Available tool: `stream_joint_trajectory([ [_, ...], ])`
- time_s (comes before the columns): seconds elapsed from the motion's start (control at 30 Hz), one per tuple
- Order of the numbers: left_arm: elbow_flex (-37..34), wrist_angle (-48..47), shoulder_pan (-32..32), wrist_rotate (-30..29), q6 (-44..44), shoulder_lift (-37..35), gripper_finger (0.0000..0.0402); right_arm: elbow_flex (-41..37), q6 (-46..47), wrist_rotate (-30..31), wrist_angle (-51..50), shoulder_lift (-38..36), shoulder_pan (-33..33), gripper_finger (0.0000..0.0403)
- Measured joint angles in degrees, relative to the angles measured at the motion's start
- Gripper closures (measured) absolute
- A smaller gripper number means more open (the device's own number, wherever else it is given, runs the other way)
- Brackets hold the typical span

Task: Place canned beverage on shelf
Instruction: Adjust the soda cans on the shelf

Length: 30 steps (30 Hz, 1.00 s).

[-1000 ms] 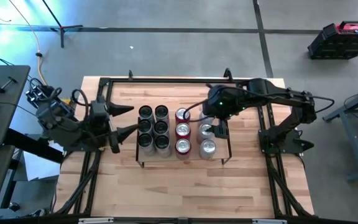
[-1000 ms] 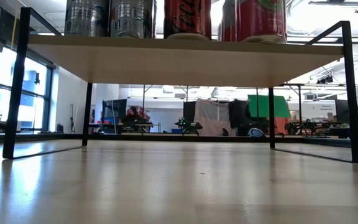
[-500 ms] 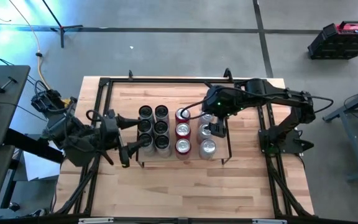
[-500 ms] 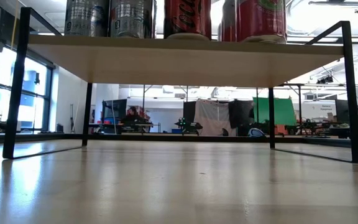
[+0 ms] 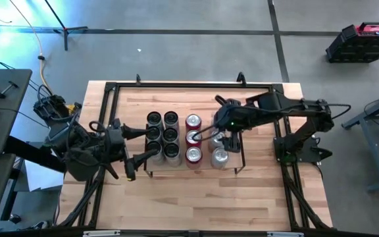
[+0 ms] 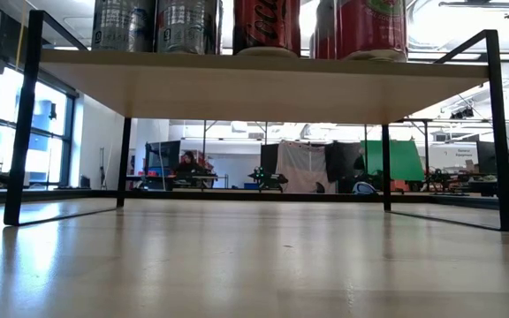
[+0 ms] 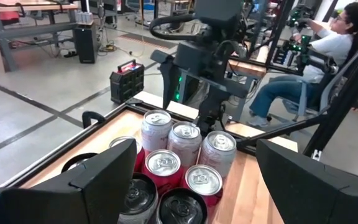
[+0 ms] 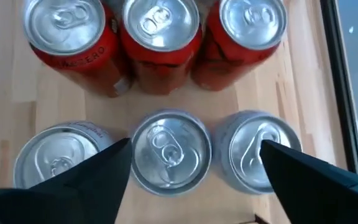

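The right pincer (image 5: 221, 141) is hanging over the right part of the shelf (image 5: 179, 166), its two dark fingers (image 8: 92, 171) standing spread to either side of the middle silver can (image 8: 171, 151) in the silver row; whether they are touching its sides cannot be told. In the right wrist view that can is sitting between two other silver cans (image 8: 59, 155), with three red cans (image 8: 160, 38) lined up in the row just beside them. All six are standing upright on the light-wood board, close together.

The left pincer (image 5: 137, 143) is hovering at the shelf's left end, its fingers (image 7: 95, 180) wide apart and holding nothing. It is pointing across the shelf toward the black-topped cans (image 5: 162, 135), which are standing in two rows of three on the left part of the board. In the left wrist view a seated person (image 7: 316, 59) is showing in the room beyond the surface.

From the high view the shelf is standing near the middle of the wooden surface (image 5: 196, 204), with the black-topped cans at its left, the red ones in the middle and the silver ones at its right. From the low view the can bottoms (image 6: 266, 25) are resting on the board, which is raised on thin black wire end frames (image 6: 499, 132).
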Motion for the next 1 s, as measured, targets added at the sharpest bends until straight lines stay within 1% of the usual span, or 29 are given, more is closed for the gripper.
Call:
stream_joint_trajectory([
  [0.17, 0.0, 0.0, 0.0, 0.0, 0.1, 0.0, 0.0078, 0.0, 2.3, -1.0, -3.0, 0.1, -2.0, 0.0113],
  [0.27, 0.0, 0.0, 0.0, 0.1, 0.5, 0.0, 0.0078, 0.0, 1.9, -1.0, -3.9, 0.5, -2.7, 0.0126],
  [0.43, 0.0, 0.0, 0.0, 0.7, 2.0, 0.0, 0.0078, 0.0, 0.8, -1.4, -3.2, 1.9, -2.6, 0.0127],
  [0.63, 0.0, 0.0, -0.1, 3.6, 2.5, 0.0, 0.0078, 0.3, 0.1, -1.4, -4.4, 3.4, -2.6, 0.0127],
  [0.8, 0.0, 0.0, -0.8, 3.9, 3.3, -0.1, 0.0078, 0.4, 0.6, -1.4, -5.4, 3.2, -2.6, 0.0127],
  [0.9, 0.0, 0.0, -1.1, 3.9, 3.5, -0.2, 0.0078, 1.3, 0.8, -1.2, -7.9, 3.0, -2.6, 0.0127],
  [1.0, 0.0, 0.0, -1.1, 3.8, 3.6, -0.2, 0.0078, 2.4, 1.5, -0.7, -8.3, 3.1, -2.6, 0.0127],
])
